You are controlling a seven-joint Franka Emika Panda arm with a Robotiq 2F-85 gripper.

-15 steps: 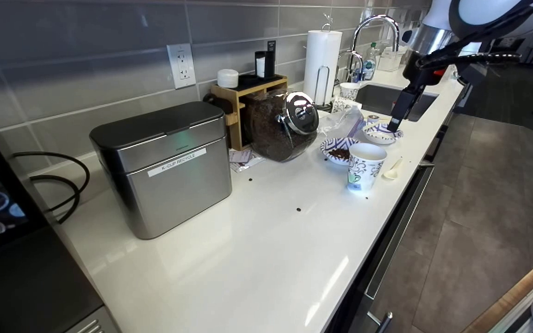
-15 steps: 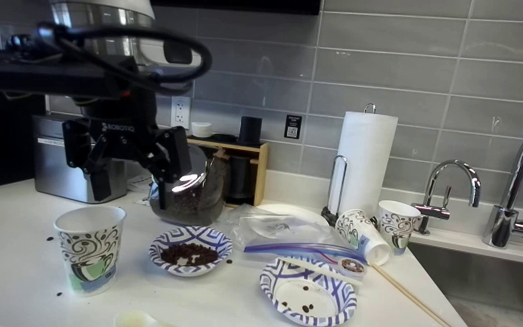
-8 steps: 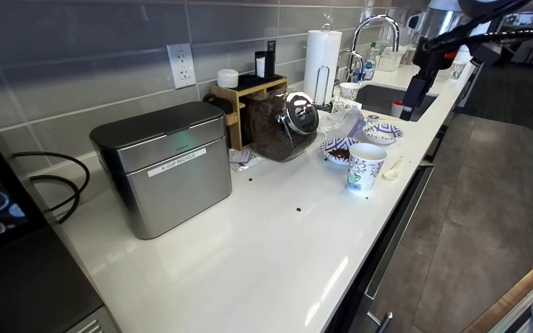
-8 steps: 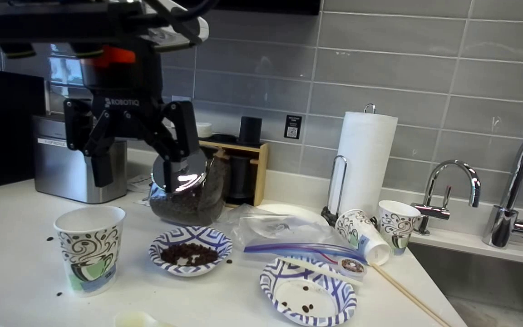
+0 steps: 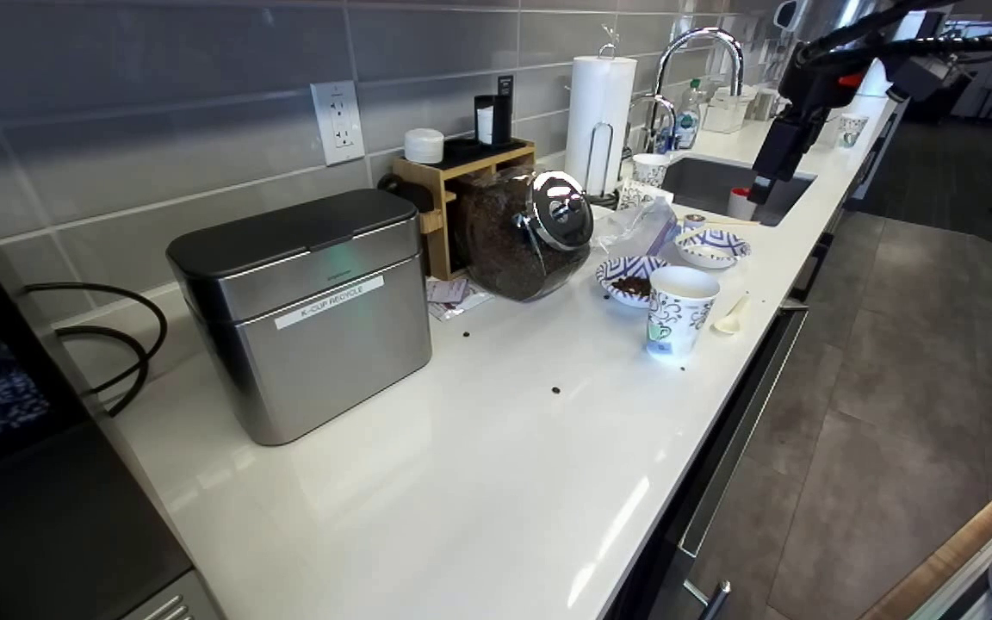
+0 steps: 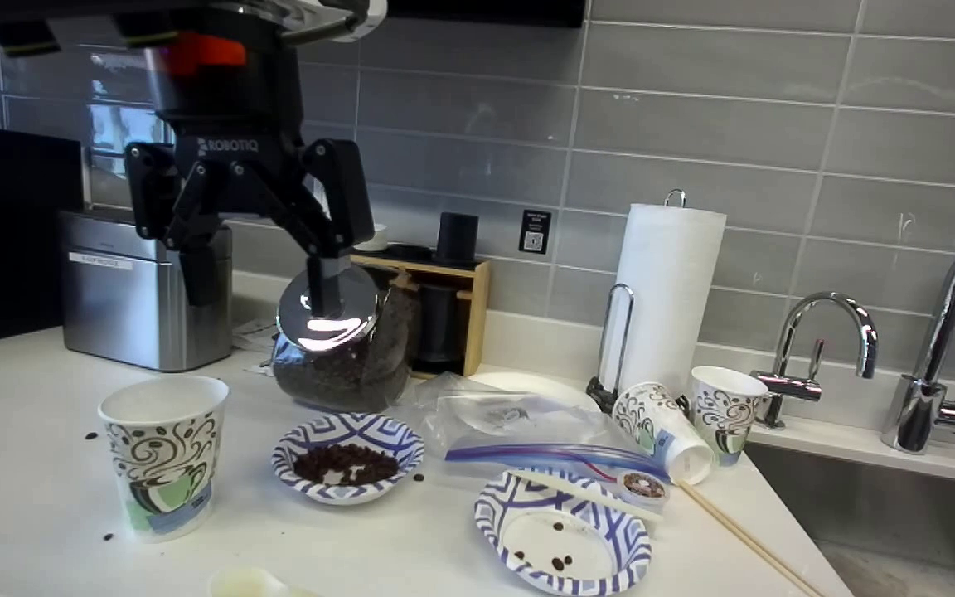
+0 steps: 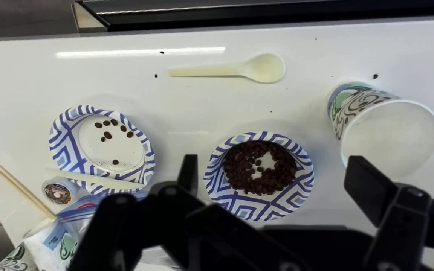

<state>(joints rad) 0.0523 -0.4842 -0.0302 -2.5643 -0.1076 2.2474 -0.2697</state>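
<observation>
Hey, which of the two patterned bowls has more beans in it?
The bowl beside the upright cup: beans cover most of its bottom. The other bowl, with a pale utensil across its rim, holds only a few.

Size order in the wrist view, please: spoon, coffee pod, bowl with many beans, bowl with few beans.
1. Bowl with many beans and bowl with few beans: too alike to rank
2. Spoon: long but slim
3. Coffee pod
</observation>
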